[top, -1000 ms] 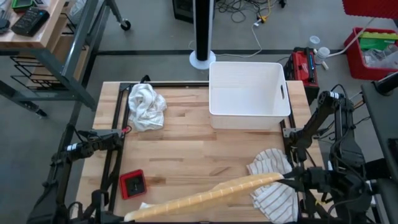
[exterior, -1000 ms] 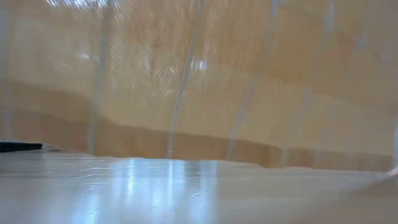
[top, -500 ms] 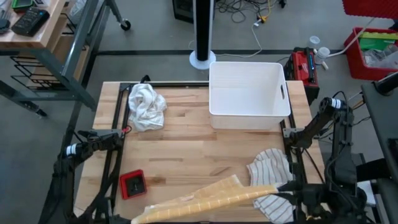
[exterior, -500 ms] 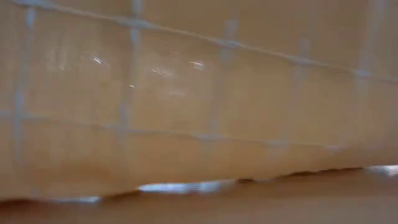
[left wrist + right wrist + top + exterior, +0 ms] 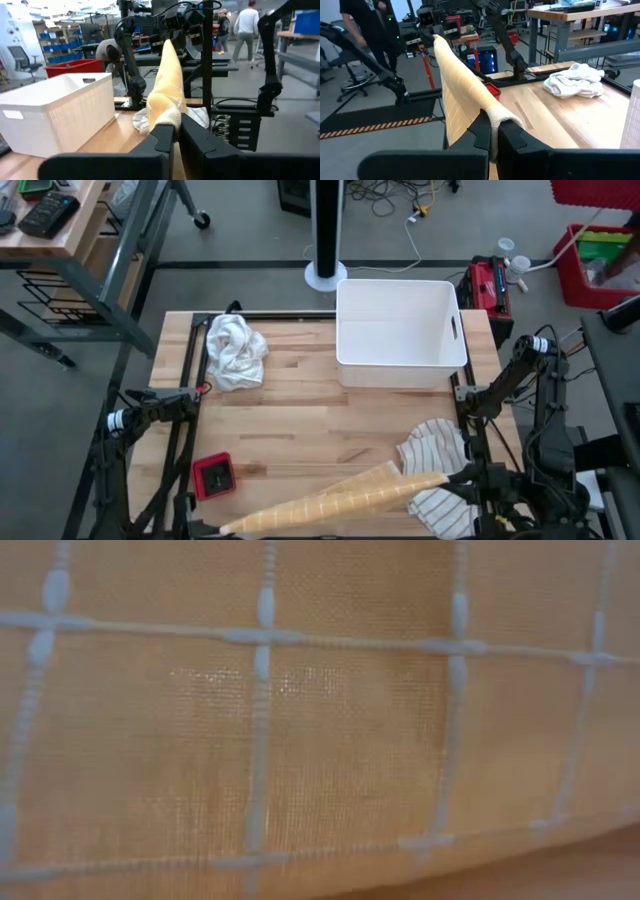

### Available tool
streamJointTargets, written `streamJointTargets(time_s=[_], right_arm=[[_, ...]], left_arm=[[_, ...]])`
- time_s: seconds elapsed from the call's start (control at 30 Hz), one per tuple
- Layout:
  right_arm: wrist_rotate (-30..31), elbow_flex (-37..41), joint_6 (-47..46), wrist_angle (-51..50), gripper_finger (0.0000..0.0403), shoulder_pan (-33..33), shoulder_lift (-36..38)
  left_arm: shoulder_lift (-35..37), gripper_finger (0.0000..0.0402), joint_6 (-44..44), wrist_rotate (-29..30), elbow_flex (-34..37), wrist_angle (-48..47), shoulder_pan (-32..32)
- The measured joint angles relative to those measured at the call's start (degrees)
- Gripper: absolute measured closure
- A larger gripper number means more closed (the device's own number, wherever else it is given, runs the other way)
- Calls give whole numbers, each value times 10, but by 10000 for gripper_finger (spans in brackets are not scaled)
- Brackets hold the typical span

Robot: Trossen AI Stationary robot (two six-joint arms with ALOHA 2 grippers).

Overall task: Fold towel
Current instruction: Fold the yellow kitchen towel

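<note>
A yellow towel (image 5: 335, 498) with a white grid pattern is stretched along the table's near edge between my two grippers. It hangs as a sheet and fills the low view (image 5: 320, 720). My left gripper (image 5: 176, 131) is shut on its left end, and my right gripper (image 5: 492, 131) is shut on its right end (image 5: 440, 478). In each wrist view the towel runs off toward the other arm. My left gripper pinches the bunched upper corner of the towel's left end (image 5: 167, 116) between its two fingers. The fingers lie level, pointing along the towel toward the table's right. My right gripper pinches the folded-over upper corner of the right end (image 5: 496, 117) between its two fingers. The fingers lie about level, pointing toward the table's left. The top edge runs nearly taut between the two holds and the cloth hangs below it.
A white bin (image 5: 400, 330) stands at the far right. A crumpled white towel (image 5: 235, 350) lies at the far left. A striped towel (image 5: 440, 470) lies near the right gripper, partly under the yellow towel. A small red object (image 5: 212, 475) lies at the near left.
Both grippers have come down with the yellow towel, the left one farther. The cloth has sunk toward the table, and its lower edge now hangs down near the tabletop in the low view.
</note>
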State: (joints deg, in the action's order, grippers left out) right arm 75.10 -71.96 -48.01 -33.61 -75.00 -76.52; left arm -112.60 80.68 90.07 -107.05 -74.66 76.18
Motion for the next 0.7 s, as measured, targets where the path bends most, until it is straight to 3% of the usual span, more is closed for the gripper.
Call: streamJointTargets(time_s=[0.3, 0.4, 0.7], right_arm=[[0, 1, 0, 5, 403, 0, -2], [0, -11, 20, 29, 403, 0, -1], [1, -80, 162, 101, 403, 13, 0]], left_arm=[[0, 296, 21, -2, 1, 17, -1], [3, 276, 66, -7, -3, 18, -1], [9, 287, 78, -4, -46, 21, -1]])
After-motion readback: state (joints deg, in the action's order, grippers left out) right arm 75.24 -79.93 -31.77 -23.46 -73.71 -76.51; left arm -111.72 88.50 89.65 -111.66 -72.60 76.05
